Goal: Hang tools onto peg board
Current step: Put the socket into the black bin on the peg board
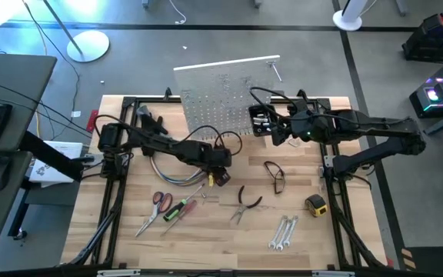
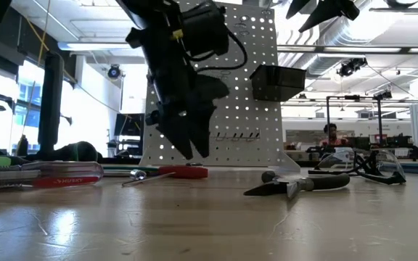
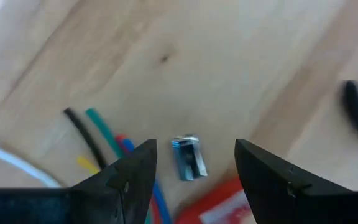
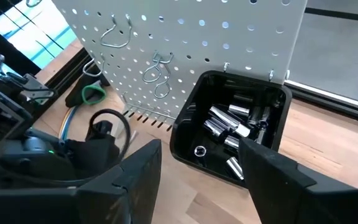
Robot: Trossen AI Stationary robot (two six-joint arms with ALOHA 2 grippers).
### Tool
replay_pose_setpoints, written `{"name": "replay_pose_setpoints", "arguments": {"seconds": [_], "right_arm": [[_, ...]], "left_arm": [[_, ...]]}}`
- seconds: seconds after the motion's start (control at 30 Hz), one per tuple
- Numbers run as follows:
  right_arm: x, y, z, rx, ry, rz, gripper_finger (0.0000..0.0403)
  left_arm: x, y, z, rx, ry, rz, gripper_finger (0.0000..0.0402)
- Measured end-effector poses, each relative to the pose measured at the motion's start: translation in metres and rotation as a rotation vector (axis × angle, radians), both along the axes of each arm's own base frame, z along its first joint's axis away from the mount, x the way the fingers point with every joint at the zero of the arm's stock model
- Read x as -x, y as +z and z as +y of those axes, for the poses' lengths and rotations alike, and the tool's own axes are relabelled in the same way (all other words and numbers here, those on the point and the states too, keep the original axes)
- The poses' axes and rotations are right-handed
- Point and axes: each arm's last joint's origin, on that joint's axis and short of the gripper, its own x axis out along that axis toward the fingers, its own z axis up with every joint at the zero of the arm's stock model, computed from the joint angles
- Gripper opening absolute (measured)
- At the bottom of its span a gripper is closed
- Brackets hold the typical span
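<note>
The left gripper (image 1: 220, 178) hung just above the wooden table (image 1: 206, 246) near the centre of the high view, its two dark fingers (image 3: 126, 180) spread apart and holding nothing. Between them, in the left wrist view, a small silver metal piece (image 3: 188, 158) lay on the wood directly under the gap, its long axis running roughly along the fingers' length rather than across the gap. What kind of tool it was could not be told. A red handle (image 3: 225, 202) showed just past it toward the lower edge of that view, and a bundle of coloured cables (image 3: 104, 140) lay to its left.

The other tools lay lower in the high view: the red-handled scissors (image 1: 158, 204), the green- and red-handled screwdrivers (image 1: 177, 209), the black-handled pliers (image 1: 244, 204), the silver wrenches (image 1: 283, 231) and the yellow tape measure (image 1: 316, 205).

The right gripper (image 1: 277, 131) sat in the upper middle of the high view, at the foot of the white perforated peg board (image 1: 214, 96), its jaws likewise released and empty. Its wrist view looked down on the small black bin (image 4: 229, 134) of silver sockets fixed to that board, with bare wire hooks (image 4: 157, 71) above.

Judging by position, the left arm was far nearer the loose silver piece, so a straight descent would likely bring the fingers down on either side of it.
</note>
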Motion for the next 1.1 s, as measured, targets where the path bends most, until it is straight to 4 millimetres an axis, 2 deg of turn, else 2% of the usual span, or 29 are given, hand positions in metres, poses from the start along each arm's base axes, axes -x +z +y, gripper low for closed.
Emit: {"name": "replay_pose_setpoints", "arguments": {"seconds": [0.2,0.43,0.6,0.8,0.9,1.03,1.1], "right_arm": [[0.0,0.0,0.0,-0.013,-0.012,-0.011,0.0209],[0.0,0.0,0.0,-0.013,-0.012,-0.01,0.0209],[0.0,-0.001,0.0,-0.013,-0.012,-0.007,0.0209],[0.0,-0.001,0.0,-0.011,-0.015,-0.006,0.0209],[0.0,-0.001,0.0,-0.01,-0.015,-0.003,0.0209],[0.001,-0.001,0.0,-0.005,-0.016,-0.001,0.0209],[0.001,-0.001,0.0,-0.002,-0.013,0.005,0.0209]], "left_arm": [[-0.005,0.008,0.0,-0.029,-0.015,-0.008,0.0209],[-0.005,-0.001,0.001,-0.047,0.014,0.02,0.0209],[-0.006,-0.022,0.0,-0.021,0.03,0.069,0.0209],[-0.011,-0.035,-0.003,-0.002,0.02,0.073,0.0204],[-0.012,-0.036,-0.003,-0.009,0.02,0.067,0.0172],[-0.012,-0.037,-0.003,-0.018,0.011,0.07,0.0077],[-0.012,-0.036,-0.003,-0.016,-0.001,0.067,0.0066]]}}
